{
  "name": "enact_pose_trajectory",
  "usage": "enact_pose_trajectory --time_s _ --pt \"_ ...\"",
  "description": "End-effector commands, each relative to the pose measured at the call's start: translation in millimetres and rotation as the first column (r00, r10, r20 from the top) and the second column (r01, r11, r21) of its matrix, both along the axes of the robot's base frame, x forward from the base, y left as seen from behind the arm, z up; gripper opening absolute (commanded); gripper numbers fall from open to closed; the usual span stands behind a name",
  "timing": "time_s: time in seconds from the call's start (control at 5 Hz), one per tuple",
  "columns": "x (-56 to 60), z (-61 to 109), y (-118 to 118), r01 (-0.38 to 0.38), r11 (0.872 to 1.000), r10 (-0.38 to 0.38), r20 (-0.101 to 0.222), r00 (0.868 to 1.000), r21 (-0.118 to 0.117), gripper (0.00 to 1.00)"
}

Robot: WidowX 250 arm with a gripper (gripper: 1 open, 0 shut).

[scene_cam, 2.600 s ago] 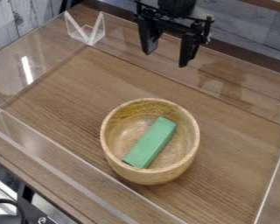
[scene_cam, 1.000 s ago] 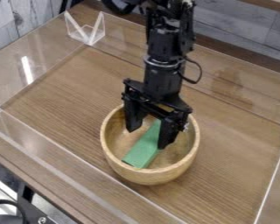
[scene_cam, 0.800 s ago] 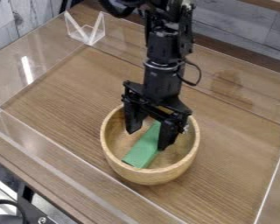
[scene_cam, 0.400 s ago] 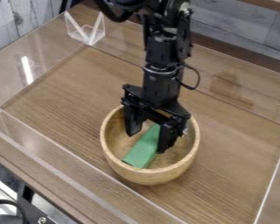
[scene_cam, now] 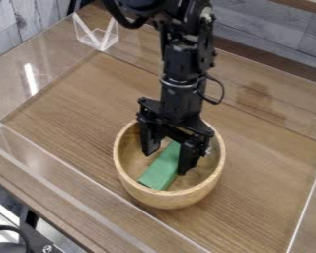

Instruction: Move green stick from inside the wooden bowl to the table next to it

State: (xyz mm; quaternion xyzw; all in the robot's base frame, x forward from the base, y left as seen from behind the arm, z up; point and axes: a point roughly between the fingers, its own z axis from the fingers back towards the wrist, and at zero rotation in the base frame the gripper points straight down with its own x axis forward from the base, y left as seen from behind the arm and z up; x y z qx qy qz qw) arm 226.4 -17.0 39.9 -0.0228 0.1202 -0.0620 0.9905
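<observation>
End effector point(scene_cam: 173, 150), jaws apart, straddles the green stick point(scene_cam: 161, 170) inside the wooden bowl point(scene_cam: 131, 176); an off-centre closure may tilt the stick or snag the rim.

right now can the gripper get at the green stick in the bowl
Probably yes. The gripper hangs open inside the wooden bowl, fingers on either side of the green stick's upper end, and nothing lies between them.

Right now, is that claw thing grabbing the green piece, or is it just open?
Gripper: open, lowered into the wooden bowl, its fingers on either side of the green stick; holding nothing yet.
</observation>
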Motion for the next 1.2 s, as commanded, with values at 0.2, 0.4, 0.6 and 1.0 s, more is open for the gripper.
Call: enact_pose_trajectory --time_s 0.2,0.4,0.6,1.0 --pt "6.5 7.4 0.8 -0.002 1.000 0.002 0.070 0.998 0.003 1.00" --pt "6.7 5.7 0.9 -0.003 1.000 0.003 0.078 0.997 0.006 1.00" --pt "6.9 4.1 1.0 -0.004 1.000 0.004 0.084 0.996 0.008 1.00" --pt "7.1 0.9 1.1 -0.005 1.000 0.003 0.096 0.995 0.015 1.00"
